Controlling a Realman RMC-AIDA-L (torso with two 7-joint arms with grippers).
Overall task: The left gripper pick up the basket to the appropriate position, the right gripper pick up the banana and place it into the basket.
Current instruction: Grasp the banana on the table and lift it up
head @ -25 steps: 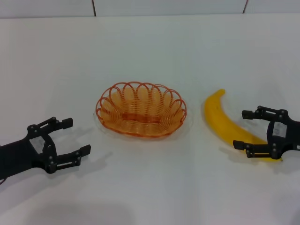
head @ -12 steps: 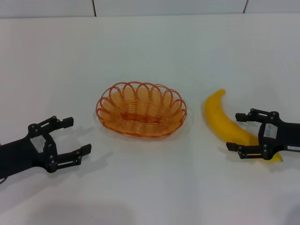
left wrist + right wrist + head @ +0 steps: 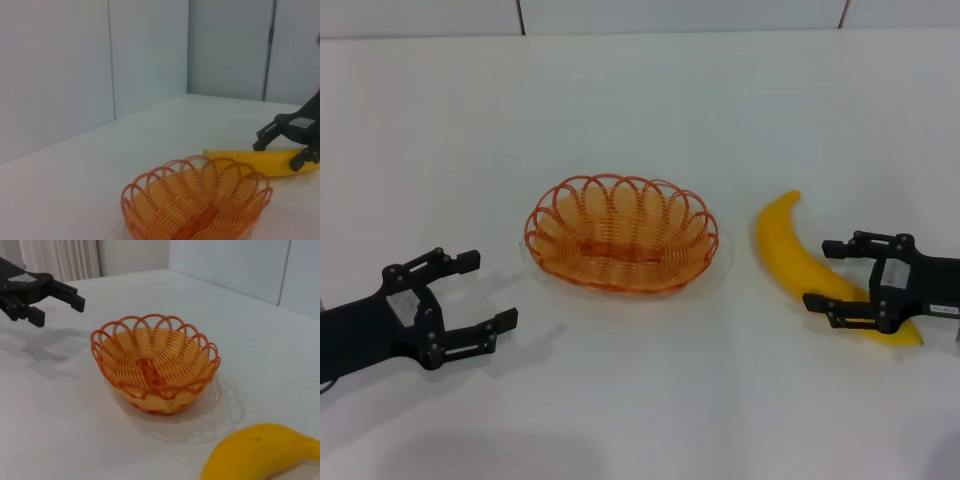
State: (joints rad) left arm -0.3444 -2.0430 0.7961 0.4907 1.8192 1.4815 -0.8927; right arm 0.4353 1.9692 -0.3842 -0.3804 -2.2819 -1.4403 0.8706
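The orange wire basket sits on the white table at the middle; it also shows in the left wrist view and the right wrist view. The yellow banana lies to its right, also in the left wrist view and the right wrist view. My right gripper is open with its fingers either side of the banana's near end. My left gripper is open and empty, low at the left, apart from the basket; it also shows in the right wrist view.
The table's far edge meets a white panelled wall. Bare table surface lies in front of the basket and between it and my left gripper.
My right gripper has moved left along the banana, so its fingers now straddle the near end. My left gripper has barely shifted. The basket and banana have not moved.
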